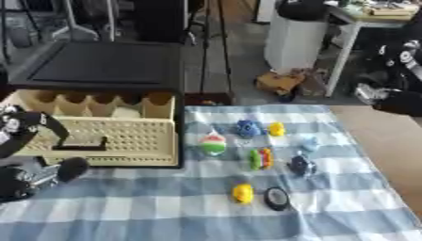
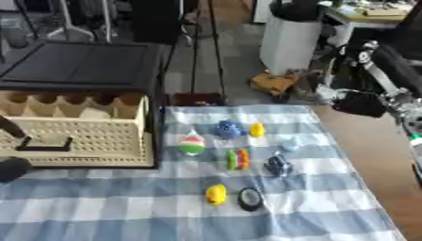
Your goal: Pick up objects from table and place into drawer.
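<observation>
Nearby, small colourful toys (image 1: 214, 144) lie beside the beige drawer (image 1: 115, 139).

Left hand (image 1: 25, 155) cut by frame edge, fingers indistinct.

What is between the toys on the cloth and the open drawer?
Nothing visible lies between the toys and the drawer; only the drawer's own side wall faces them, so they must go over it. The left robot hand sits at the drawer's front.
</observation>
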You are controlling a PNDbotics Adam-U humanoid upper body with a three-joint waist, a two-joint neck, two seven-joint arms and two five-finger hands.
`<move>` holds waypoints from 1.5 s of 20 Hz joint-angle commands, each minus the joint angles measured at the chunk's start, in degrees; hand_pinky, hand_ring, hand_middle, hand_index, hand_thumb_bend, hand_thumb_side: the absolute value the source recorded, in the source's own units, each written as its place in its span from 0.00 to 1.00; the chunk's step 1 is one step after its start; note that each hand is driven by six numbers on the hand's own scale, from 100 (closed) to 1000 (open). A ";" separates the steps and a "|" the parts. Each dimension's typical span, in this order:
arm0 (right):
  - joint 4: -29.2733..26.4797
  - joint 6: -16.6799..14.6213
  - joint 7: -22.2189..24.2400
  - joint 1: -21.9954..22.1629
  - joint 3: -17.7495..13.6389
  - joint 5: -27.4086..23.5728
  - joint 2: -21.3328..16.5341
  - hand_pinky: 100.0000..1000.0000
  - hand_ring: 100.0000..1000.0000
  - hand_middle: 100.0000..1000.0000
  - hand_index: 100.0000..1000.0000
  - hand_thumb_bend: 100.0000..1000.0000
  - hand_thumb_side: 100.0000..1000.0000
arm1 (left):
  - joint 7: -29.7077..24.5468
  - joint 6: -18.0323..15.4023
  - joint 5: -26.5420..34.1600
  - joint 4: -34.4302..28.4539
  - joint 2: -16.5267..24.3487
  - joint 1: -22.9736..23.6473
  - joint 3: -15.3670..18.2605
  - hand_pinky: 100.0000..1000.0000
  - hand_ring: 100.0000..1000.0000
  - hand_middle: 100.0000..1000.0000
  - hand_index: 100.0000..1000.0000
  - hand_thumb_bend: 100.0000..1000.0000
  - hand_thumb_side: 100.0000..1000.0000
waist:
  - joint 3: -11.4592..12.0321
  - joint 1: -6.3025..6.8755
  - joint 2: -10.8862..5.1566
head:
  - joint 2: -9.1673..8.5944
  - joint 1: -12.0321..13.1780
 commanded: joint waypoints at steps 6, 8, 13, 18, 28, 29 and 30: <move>-0.62 1.36 -0.45 0.31 -2.03 -0.79 -0.77 0.04 0.11 0.40 0.69 0.24 0.63 | -5.40 0.27 5.30 -1.06 4.96 1.54 -3.23 0.00 0.00 0.00 0.64 0.73 1.00 | 0.10 0.58 -1.31 | 0.96 0.81; -0.56 1.42 -0.43 0.43 -2.11 -0.82 -0.58 0.04 0.11 0.40 0.69 0.24 0.63 | -6.75 0.74 6.15 -1.06 5.10 1.57 -3.96 0.00 0.00 0.00 0.64 0.73 1.00 | 0.06 0.68 -1.47 | 1.08 0.93; -0.52 1.46 -0.30 0.58 -2.10 -0.89 -0.12 0.04 0.11 0.40 0.69 0.24 0.63 | -10.14 2.27 5.43 -0.01 4.51 0.51 -5.52 0.00 0.00 0.00 0.65 0.73 1.00 | -0.35 0.81 -1.70 | 1.27 1.07; -0.68 1.63 -0.25 0.73 -2.36 -1.01 0.49 0.04 0.11 0.40 0.69 0.23 0.63 | -9.94 2.70 2.15 3.98 2.05 -1.11 -6.54 0.00 0.00 0.00 0.69 0.72 1.00 | -0.87 0.76 -1.68 | 1.41 1.04; -0.97 1.80 -0.34 0.70 -2.54 -1.14 1.12 0.04 0.11 0.40 0.69 0.22 0.64 | -8.91 0.70 -4.14 12.06 -2.80 -5.17 -8.79 0.19 0.16 0.27 0.69 0.71 1.00 | -1.62 0.48 -1.45 | 1.22 1.20; -0.98 1.80 -0.35 0.70 -2.54 -1.16 1.17 0.04 0.11 0.40 0.69 0.22 0.64 | -8.83 0.57 -4.91 12.85 -3.20 -5.63 -8.95 0.24 0.23 0.34 0.70 0.71 1.00 | -1.68 0.45 -1.44 | 1.20 1.25; -0.99 1.80 -0.34 0.68 -2.53 -1.18 1.22 0.04 0.11 0.40 0.69 0.22 0.64 | -8.74 0.45 -5.75 13.67 -3.60 -6.13 -9.11 0.27 0.27 0.37 0.70 0.71 1.00 | -1.75 0.42 -1.43 | 1.17 1.31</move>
